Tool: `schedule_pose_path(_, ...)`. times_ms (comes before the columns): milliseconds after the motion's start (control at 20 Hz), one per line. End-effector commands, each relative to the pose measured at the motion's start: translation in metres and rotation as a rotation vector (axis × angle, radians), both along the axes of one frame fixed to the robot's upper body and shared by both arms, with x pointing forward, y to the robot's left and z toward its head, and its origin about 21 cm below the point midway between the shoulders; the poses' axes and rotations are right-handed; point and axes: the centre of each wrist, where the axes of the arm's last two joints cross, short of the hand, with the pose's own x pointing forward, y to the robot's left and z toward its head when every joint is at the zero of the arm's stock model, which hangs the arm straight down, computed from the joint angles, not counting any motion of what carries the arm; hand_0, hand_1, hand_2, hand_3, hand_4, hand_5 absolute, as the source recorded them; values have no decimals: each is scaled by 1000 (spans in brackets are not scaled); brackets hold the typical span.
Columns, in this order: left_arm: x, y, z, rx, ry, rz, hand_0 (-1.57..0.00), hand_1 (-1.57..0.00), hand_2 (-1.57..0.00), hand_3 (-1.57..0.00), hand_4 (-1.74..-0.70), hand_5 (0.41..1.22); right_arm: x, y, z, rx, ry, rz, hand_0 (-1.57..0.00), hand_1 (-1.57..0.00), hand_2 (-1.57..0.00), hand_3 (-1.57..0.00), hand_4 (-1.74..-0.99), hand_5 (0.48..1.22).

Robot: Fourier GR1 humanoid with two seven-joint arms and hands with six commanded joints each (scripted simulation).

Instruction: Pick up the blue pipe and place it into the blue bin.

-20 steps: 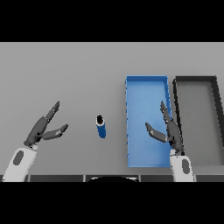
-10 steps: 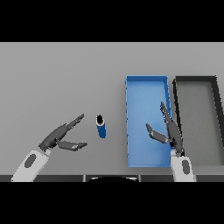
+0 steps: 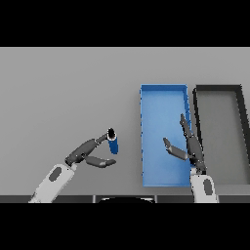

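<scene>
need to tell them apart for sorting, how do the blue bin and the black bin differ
The blue bin is bright blue all over; the black bin has dark walls and a grey floor. The blue bin sits nearer the pipe; the black bin lies further right, by the picture's edge. The right hand hangs over the blue bin's right wall. Both are long, open and hold nothing.

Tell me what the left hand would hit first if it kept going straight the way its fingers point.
Most likely the blue pipe. The left hand points up and to the right, its upper fingers reaching the pipe's dark top end. Whether they already touch it is unclear, since one view hides depth.
</scene>
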Motion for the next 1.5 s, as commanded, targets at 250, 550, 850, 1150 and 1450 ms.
schedule_pose_path(250, 15, -29, -15, -14, -39, -19, 1, 1, 1, 1, -1075, 445, -2, -4, -1, 3, -7, -4, 1, 1, 1, 1, -1267, 598)
schedule_pose_path(550, 26, -49, -24, -176, 30, 12, -187, -348, -481, -519, -1253, 730, -4, -4, -3, 6, -7, 3, 1, 1, 1, 1, -1260, 600)
schedule_pose_path(850, 16, -63, -29, -213, 1, 41, -1201, -1250, -1285, -1215, -1604, 1092, -1, -6, 3, 2, -9, 0, 1, 1, 1, 1, -1260, 614)
schedule_pose_path(1150, 13, -77, -10, -289, -105, 6, -1474, -1487, -1496, -1403, -1699, 1187, 0, -3, 0, -15, -5, 4, 1, 1, 1, 1, -1244, 623)
schedule_pose_path(1450, 17, -88, 33, -369, -196, -76, -1546, -1549, -1551, -1444, -1721, 1212, 1, -7, -3, -31, -3, 6, 1, 1, 1, 1, -1219, 634)
